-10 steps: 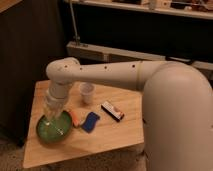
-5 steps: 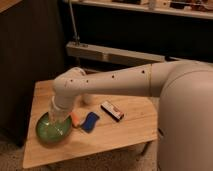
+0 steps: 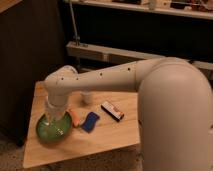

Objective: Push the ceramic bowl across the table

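The ceramic bowl (image 3: 54, 131), wide, glossy and green, sits near the left front of the table (image 3: 112, 135), which has a light wooden plank top. My gripper (image 3: 50, 118) hangs down from the white arm's wrist and is above the bowl at its back left side. The gripper hides part of the bowl's rim.
An orange item (image 3: 75, 117) and a blue item (image 3: 90, 121) lie just right of the bowl. A black and white box (image 3: 112, 110) lies further right. A small pale cup (image 3: 87, 98) stands behind, under the arm. Dark shelving stands behind the table.
The arm has swung lower and stretched across the table, now covering part of the cup. The bowl has hardly shifted.
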